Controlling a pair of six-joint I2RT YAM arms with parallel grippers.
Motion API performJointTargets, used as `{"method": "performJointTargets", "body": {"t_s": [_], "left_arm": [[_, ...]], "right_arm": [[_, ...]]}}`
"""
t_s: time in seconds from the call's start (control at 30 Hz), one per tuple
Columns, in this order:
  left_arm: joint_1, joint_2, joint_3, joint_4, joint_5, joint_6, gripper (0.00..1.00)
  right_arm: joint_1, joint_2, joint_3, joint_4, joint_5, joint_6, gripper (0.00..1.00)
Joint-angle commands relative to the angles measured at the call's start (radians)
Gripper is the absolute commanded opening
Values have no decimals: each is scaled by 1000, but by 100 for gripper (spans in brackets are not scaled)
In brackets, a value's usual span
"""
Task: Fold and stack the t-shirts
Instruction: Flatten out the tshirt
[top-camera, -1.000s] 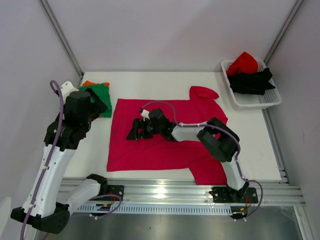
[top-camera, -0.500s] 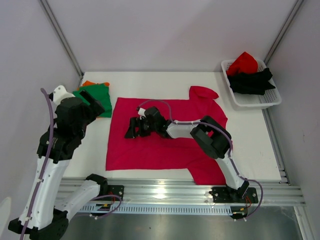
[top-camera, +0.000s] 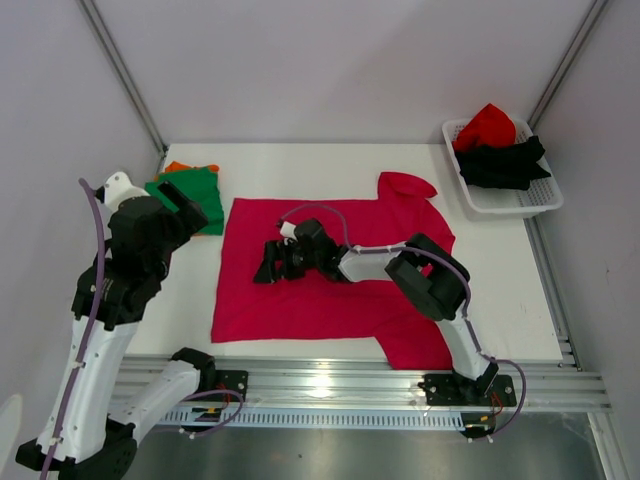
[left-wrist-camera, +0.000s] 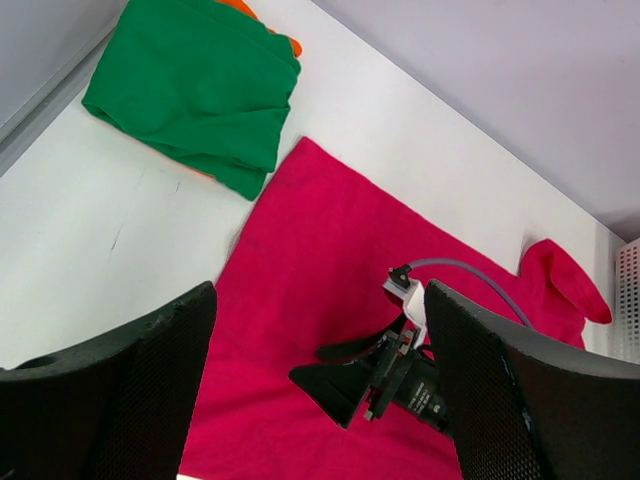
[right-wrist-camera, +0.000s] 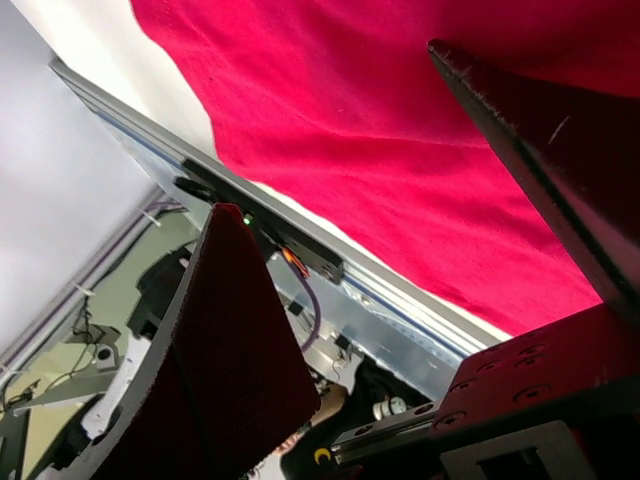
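The pink shirt lies spread flat on the desk, right under the right end effector and running out from it on every side. Its hem edge is just past the fingertips, and its two sleeves are back toward the arm's elbow. It looks like thin, limp cloth: light, with no stiffness, likely to sag and drag on the desk if lifted by one point and to bunch if pushed. The best holds are probably pinches at a hem corner or a sleeve edge, one per arm, so the fold carries over evenly. The right end effector is spread wide, low over the cloth and holding nothing. The left end effector hangs raised off the shirt's side, also spread wide and empty. Just beyond it a folded green shirt sits on an orange shirt, which looks like the place for the stack. Well apart from both, a basket holds a red shirt and a black shirt.
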Motion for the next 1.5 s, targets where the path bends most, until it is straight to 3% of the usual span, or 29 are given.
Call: {"method": "performJointTargets", "body": {"t_s": [0.0, 0.67, 1.0, 1.47], "left_arm": [[8, 4, 10, 32, -6, 23, 87], [9, 11, -1, 29, 12, 17, 87], [9, 22, -36, 62, 13, 56, 87], [9, 56, -65, 89, 49, 63, 87]], "right_arm": [[15, -20, -68, -117, -7, -21, 90], [15, -74, -195, -84, 13, -40, 90], [-14, -141, -218, 96, 98, -68, 90], [33, -271, -183, 38, 77, -93, 90]]}}
